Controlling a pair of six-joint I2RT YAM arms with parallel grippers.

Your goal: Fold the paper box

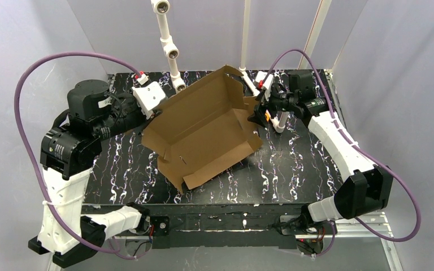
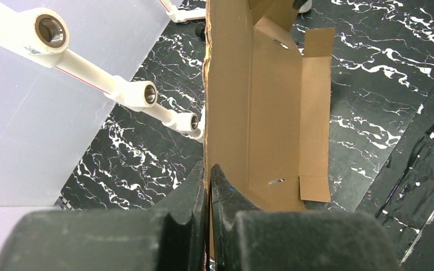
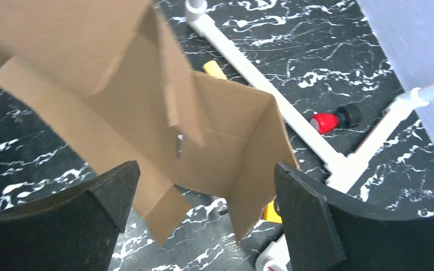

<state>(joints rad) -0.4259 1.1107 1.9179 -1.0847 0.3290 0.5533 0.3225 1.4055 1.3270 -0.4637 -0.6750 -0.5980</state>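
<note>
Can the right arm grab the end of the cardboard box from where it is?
Probably yes. The right tool is wide open, and the end of the paper box sits right in front of its fingers with nothing in between. The left tool pinches the opposite edge, so the box should hold steady.

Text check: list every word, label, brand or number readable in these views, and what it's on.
No readable text in any view.
The paper box: plain brown, no print visible.
White label on the left arm: too small to read.
Sticker on the right arm: too small to read.
Red stripe along the white pipe: blurred, no letters legible.
</note>
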